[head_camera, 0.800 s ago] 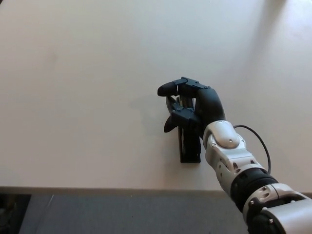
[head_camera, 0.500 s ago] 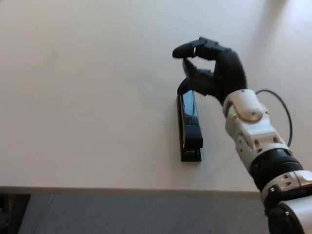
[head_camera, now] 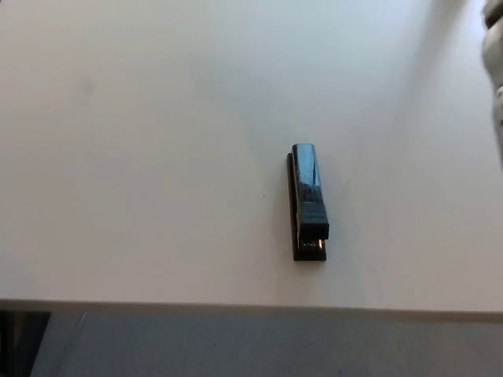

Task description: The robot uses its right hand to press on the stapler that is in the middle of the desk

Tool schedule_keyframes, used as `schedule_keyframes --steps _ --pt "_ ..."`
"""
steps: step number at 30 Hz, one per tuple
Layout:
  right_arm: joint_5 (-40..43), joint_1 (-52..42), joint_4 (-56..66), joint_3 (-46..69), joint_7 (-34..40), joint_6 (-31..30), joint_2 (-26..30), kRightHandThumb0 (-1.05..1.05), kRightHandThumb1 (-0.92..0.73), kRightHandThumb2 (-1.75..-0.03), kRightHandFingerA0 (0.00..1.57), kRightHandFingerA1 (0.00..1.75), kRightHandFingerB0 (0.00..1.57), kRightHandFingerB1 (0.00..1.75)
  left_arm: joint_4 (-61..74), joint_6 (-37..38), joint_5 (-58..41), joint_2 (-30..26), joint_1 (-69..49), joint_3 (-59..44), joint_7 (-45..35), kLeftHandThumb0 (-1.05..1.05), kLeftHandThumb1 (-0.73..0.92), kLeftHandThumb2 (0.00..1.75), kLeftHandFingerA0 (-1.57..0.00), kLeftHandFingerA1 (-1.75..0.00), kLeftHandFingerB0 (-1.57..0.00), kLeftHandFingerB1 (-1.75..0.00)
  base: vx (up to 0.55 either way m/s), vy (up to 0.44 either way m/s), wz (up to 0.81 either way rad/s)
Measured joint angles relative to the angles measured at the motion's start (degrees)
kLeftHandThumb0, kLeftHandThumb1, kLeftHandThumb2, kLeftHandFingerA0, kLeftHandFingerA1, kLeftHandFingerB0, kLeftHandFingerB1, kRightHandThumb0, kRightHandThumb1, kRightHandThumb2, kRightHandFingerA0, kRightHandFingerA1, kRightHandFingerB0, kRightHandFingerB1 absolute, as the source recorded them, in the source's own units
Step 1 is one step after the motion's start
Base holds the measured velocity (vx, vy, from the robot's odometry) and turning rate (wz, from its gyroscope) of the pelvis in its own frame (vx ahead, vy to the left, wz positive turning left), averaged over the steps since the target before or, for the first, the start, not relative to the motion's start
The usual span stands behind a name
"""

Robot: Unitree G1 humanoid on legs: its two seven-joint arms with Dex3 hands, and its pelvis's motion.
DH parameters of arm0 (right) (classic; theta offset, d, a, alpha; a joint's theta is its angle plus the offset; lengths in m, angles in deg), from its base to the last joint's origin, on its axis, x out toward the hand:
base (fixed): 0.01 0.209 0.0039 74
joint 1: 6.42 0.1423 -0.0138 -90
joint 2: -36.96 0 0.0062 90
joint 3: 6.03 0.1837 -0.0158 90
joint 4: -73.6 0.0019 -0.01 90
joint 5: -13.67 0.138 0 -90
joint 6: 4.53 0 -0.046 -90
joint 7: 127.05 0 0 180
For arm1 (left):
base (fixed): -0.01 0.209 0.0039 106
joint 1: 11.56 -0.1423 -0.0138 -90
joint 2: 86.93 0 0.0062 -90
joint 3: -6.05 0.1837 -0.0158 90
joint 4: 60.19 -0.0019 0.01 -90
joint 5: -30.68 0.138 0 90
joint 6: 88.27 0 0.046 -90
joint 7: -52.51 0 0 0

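A black stapler [head_camera: 308, 201] lies lengthwise on the white desk [head_camera: 141, 157], a little right of centre and near the front edge. Nothing touches it. Only a sliver of my right arm [head_camera: 495, 71] shows, pale and blurred, at the upper right edge of the picture. Neither hand is in view.
The desk's front edge [head_camera: 236, 305] runs across the bottom, with grey floor [head_camera: 236, 345] below it. A soft shadow [head_camera: 436, 31] falls across the desk's upper right.
My right hand lifted off the stapler, rose up and to the right, and left the picture. The stapler stays where it was.
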Motion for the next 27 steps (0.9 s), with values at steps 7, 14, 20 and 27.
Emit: schedule_keyframes --steps 7,14,20,27 --pt "2.97 -5.18 1.1 11.1 -2.49 -1.26 13.12 -0.05 -0.72 -0.88 1.24 1.21 0.78 1.12 0.06 -0.62 0.04 -0.31 0.04 -0.05 -0.03 -0.26 0.78 1.23 0.0 -0.47 0.0 -0.46 0.0 0.0 0.0" --pt "5.95 -13.17 -1.57 23.44 -3.69 -3.58 25.51 -0.11 -0.66 -0.88 1.27 1.2 0.84 1.14 -0.06 -0.98 0.06 -0.62 0.08 -0.03 -0.03 -0.26 0.78 1.23 0.0 -0.47 0.0 -0.46 0.0 0.0 0.0" --pt "8.89 -24.97 -4.64 33.98 -4.79 -5.94 33.44 -0.04 -0.67 -0.87 1.19 1.23 0.84 1.13 -0.19 -1.02 0.05 -0.93 -0.1 -0.04 -0.06 -0.26 0.77 1.23 0.0 -0.48 0.0 -0.47 0.0 0.0 0.0" --pt "10.91 -36.14 -10.09 38.84 -5.23 -6.46 34.07 -0.06 -0.77 -0.79 1.11 1.28 0.71 1.19 -0.25 -1.1 0.06 -1.27 -0.15 -0.03 -0.08 -0.26 0.77 1.23 0.0 -0.47 0.0 -0.46 0.0 0.0 0.0"
